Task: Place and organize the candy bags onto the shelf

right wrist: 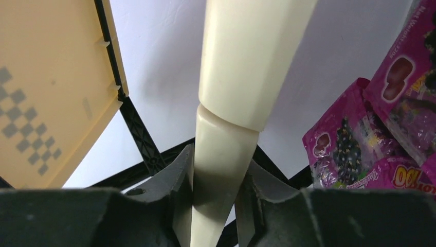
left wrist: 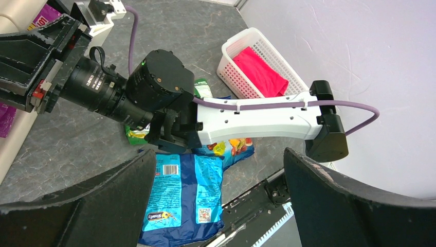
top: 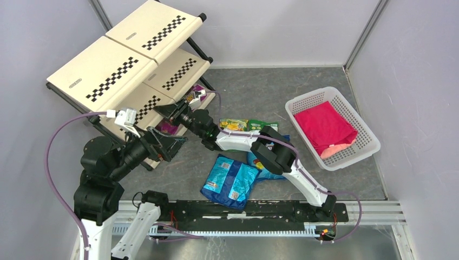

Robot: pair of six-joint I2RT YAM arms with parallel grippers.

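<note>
The shelf [top: 119,67] at the far left has cream panels, each crossed by a black-and-white checkered stripe, on a black frame, and the candy bags [right wrist: 360,149] in it are magenta-purple with dark grape pictures. On the mottled grey table [top: 254,92], the near bag [top: 230,181] is light blue with a darker blue band, and the farther bag [top: 238,124] is green and yellow. At the right, a white lattice basket [top: 308,95] shows a pink-red cloth [top: 325,127], and the right arm [top: 306,184] is white and black with a purple cable [left wrist: 267,104].

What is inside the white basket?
A folded pink-red cloth lies inside the white basket, with a paler pink bit showing at its near edge. The cloth covers most of the bottom, so anything beneath it cannot be seen.
</note>
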